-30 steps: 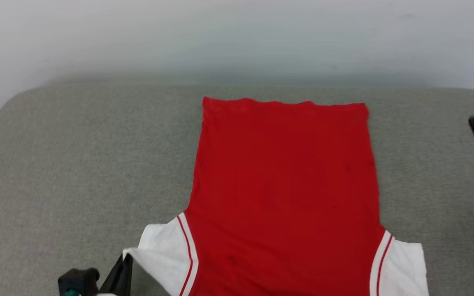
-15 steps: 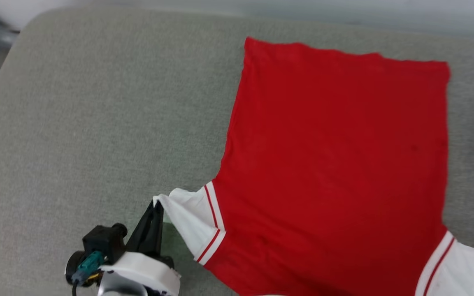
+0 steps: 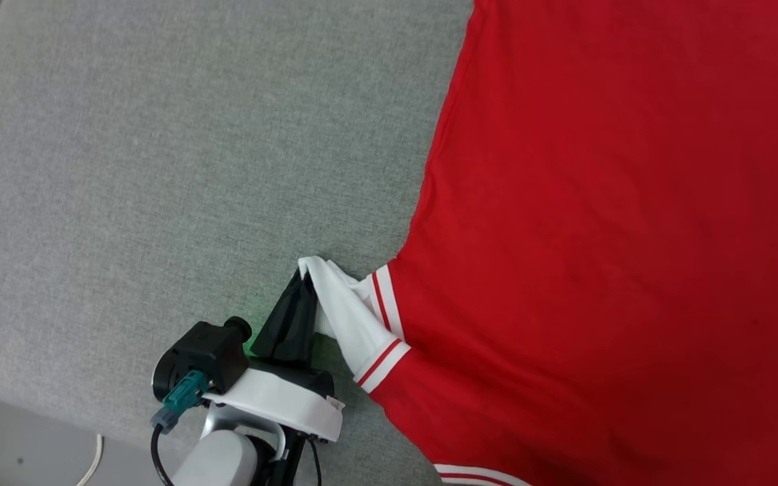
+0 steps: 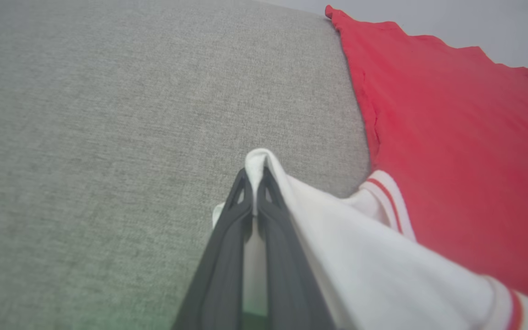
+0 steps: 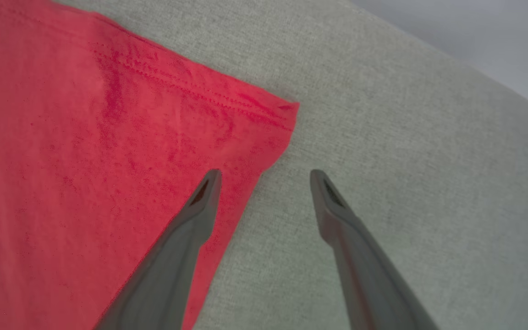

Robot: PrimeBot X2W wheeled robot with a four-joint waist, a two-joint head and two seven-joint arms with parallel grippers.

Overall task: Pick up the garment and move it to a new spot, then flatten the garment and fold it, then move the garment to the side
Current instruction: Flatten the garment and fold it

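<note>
left fingers (image 4: 227,247) clamped on white sleeve (image 3: 352,317) of garment (image 3: 598,236) | right fingers (image 5: 193,229) spread wide, holding nothing

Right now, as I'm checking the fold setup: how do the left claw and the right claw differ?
The left claw is shut on the white sleeve of the garment; the right claw is open and holds nothing. The left claw sits at the sleeve end; the right claw is at a red hem corner, one finger over cloth, one over the grey surface. Both have long dark fingers.

The right claw (image 5: 265,173), spread wide, straddles the garment (image 5: 85,160) edge near its hemmed corner on grey fabric (image 5: 406,137).
</note>
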